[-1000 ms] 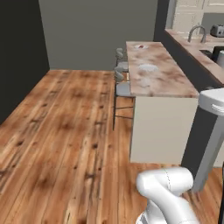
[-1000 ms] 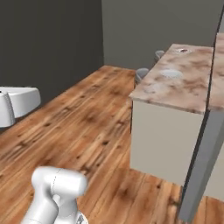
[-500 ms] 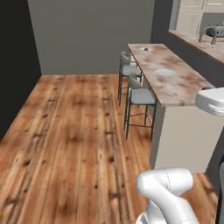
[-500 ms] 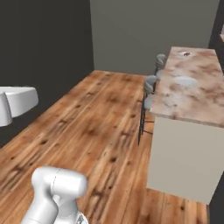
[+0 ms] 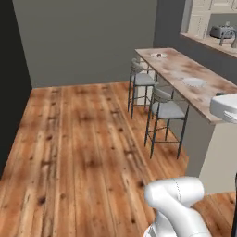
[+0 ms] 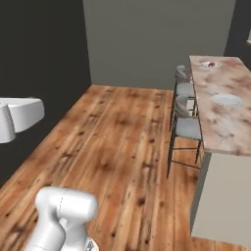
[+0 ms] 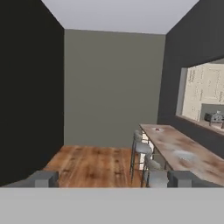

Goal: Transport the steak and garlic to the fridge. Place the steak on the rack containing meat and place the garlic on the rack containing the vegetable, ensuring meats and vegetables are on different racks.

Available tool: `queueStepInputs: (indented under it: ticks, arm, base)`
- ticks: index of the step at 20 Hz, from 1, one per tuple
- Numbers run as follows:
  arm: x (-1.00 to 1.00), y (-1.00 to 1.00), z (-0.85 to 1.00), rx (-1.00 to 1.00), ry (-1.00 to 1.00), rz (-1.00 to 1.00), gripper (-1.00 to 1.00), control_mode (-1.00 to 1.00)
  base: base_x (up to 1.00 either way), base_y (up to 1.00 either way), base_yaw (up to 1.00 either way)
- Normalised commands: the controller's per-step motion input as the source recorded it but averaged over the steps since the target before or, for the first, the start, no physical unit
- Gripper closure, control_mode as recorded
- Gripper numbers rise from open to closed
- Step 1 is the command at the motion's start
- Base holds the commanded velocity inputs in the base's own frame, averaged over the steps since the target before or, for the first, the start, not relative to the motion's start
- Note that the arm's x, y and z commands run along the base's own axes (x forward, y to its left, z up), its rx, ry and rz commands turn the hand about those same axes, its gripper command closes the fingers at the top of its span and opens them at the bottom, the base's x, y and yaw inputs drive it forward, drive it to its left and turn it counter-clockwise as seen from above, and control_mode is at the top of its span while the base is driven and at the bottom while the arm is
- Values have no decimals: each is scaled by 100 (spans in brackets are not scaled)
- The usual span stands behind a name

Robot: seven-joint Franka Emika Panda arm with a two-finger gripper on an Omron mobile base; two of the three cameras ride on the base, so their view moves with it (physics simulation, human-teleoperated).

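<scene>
A: Along the right side of the room, what stands there?

B: A long table (image 5: 185,69) with a mottled pink-brown top, and two grey stools (image 5: 167,110) tucked against its near side.

A: Anything on it?

B: At the far end, a small white plate (image 6: 211,64) with something red on it, likely the steak (image 6: 212,63), though it is too small to be sure. Nearer the middle sits a second, bare white plate (image 6: 227,100). The two are well apart.

A: And the gripper?

B: From the hand view, the gripper (image 7: 112,178) points level down the room toward the grey back wall (image 7: 113,87). Its two dark fingertips (image 7: 43,178) stand far apart at the bottom corners, nothing between them. It is well away from the table.

A: What lies below?

B: A wooden plank floor (image 5: 83,139), running back to that wall. Past the table's far side, a toaster (image 5: 219,31) sits on a further counter.
</scene>
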Motion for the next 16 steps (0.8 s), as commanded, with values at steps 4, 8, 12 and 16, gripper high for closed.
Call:
queueStepInputs:
  ticks: [4, 8, 12, 16]
  arm:
    - [0, 0, 0, 0, 0, 0, -100, 100]
    - [0, 0, 0, 0, 0, 0, -100, 100]
    - [0, 0, 0, 0, 0, 0, -100, 100]
    - [0, 0, 0, 0, 0, 0, -100, 100]
  base:
    - [100, 100, -43]
    - [100, 100, -43]
    - [100, 100, -42]
    - [100, 100, -41]
